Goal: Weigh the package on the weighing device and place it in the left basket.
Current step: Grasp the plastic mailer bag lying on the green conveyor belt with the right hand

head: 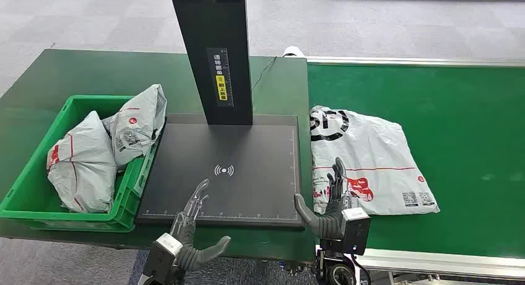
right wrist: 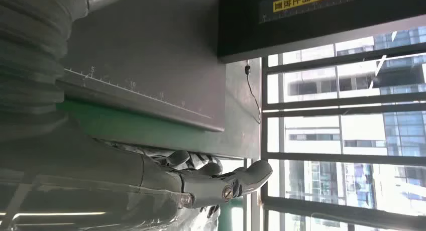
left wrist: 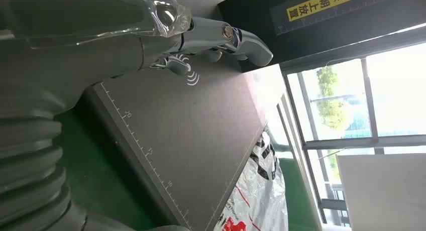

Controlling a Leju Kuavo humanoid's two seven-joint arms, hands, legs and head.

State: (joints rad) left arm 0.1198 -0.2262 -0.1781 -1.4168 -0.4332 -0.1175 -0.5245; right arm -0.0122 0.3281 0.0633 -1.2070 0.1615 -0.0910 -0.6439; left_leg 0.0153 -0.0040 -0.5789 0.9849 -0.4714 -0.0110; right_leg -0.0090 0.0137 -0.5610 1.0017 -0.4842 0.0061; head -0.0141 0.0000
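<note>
A white plastic package [head: 365, 161] with red and black print lies flat on the green belt, just right of the dark weighing platform [head: 241, 149]. My right hand [head: 331, 201] hovers open at the package's near left corner, fingers spread over its edge. Open as well, my left hand [head: 192, 226] sits at the platform's near edge with fingers reaching onto it. The left wrist view has the platform [left wrist: 191, 135] and part of the package [left wrist: 256, 196] beyond my fingers [left wrist: 226, 37]. In the right wrist view my fingers [right wrist: 221, 183] lie over the package, beside the platform [right wrist: 145, 65].
A green basket [head: 37, 198] left of the platform holds two grey-white packages [head: 83, 164]. The scale's black upright column [head: 213, 49] rises from the platform's far side. The green conveyor belt [head: 458, 111] stretches right, with a metal rail [head: 433, 260] along its near edge.
</note>
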